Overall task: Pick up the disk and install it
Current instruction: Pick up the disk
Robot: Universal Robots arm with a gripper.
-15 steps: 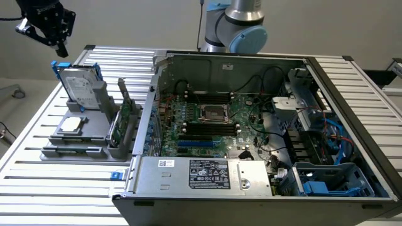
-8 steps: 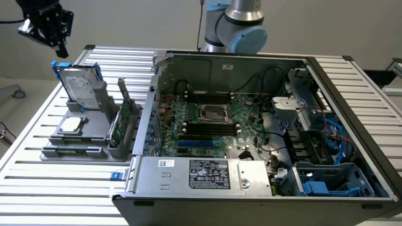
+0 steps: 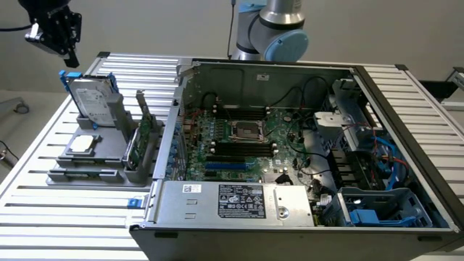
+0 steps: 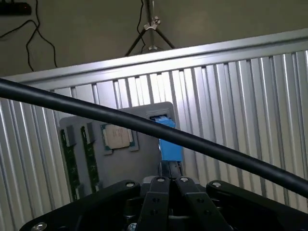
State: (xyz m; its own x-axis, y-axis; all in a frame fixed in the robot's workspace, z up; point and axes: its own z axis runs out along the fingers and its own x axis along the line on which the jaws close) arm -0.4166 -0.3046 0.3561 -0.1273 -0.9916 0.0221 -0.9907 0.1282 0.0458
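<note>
The disk (image 3: 94, 100) stands upright on edge in a grey holder (image 3: 87, 174) on the exterior view's left, its white label facing out and the blue carrier framing it. My gripper (image 3: 71, 61) hangs just above the disk's top corner, apart from it, with nothing in it. In the wrist view the two black fingers meet, so the gripper (image 4: 169, 179) is shut, and straight beyond it lies the blue edge of the disk (image 4: 166, 139). A black cable (image 4: 144, 127) crosses in front and hides part of the carrier.
The holder also carries a small square silver chip (image 3: 82, 142) and thin green circuit cards (image 3: 145, 136). The open computer case (image 3: 406, 109) fills the exterior view's right, with a blue drive cage (image 3: 384, 209) at its near corner. All rests on a ribbed aluminium table (image 3: 65, 212).
</note>
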